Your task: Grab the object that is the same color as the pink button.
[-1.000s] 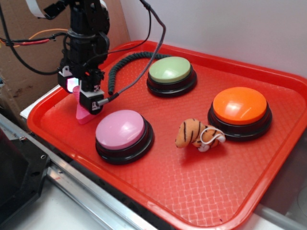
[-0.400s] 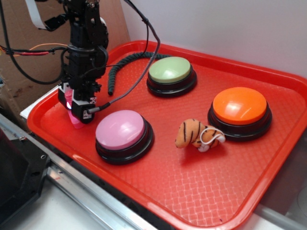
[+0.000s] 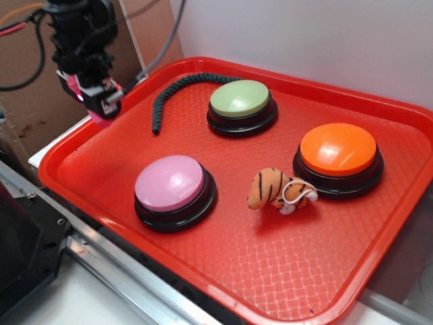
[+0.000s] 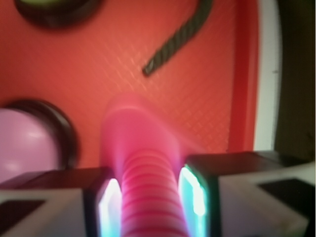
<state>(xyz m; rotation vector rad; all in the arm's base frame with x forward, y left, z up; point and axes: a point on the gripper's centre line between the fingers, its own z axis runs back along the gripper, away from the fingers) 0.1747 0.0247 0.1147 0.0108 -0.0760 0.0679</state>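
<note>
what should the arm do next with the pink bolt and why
Probably just hold the grip and keep the lift steady. The wrist view shows the jaws of the gripper closed on the threaded shaft of the pink bolt, and the exterior view shows it raised clear of the red tray, so the grab looks done.

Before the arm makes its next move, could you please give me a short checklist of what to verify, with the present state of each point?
1. Correct thing chosen: the pink bolt matches the pink button in color. Ok.
2. Grip: the gripper is shut on the bolt's threaded shaft, a pad on each side. Ok.
3. Lift: the bolt hangs above the tray, near its left corner, not touching it. Ok.
4. Bolt straight between the pads: the wrist view is blurred. Cannot tell.
5. Coiled cable free of the gripper: it lies apart on the tray. Ok.
6. Plush tiger undisturbed, beside the orange button. Ok.
</note>
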